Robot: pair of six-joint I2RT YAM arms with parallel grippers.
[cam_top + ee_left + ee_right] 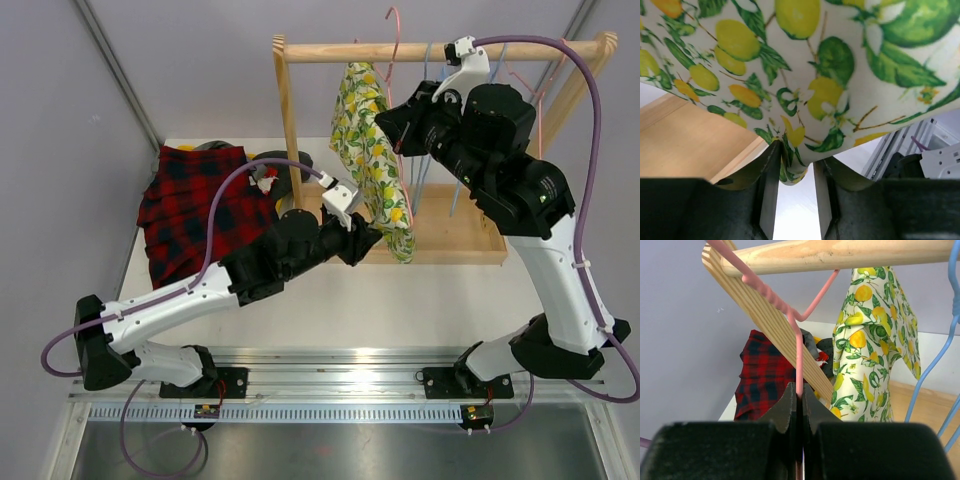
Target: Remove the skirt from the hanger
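Observation:
The lemon-print skirt (372,150) hangs from a pink hanger (393,30) on the wooden rack's top rail (330,50). My left gripper (368,238) is at the skirt's lower hem. In the left wrist view its jaws (794,165) stand apart, and a fold of the skirt (830,75) dips between them against the left finger. My right gripper (385,125) is shut on the pink hanger wire (799,355) below the rail (840,252); its fingertips (800,392) pinch the wire. The skirt (870,340) hangs just to the left of it.
A red plaid garment (195,205) and dark items (280,165) lie at the back left. Blue and pink empty hangers (430,150) hang on the rail to the right of the skirt. The rack's wooden base (450,235) sits under it.

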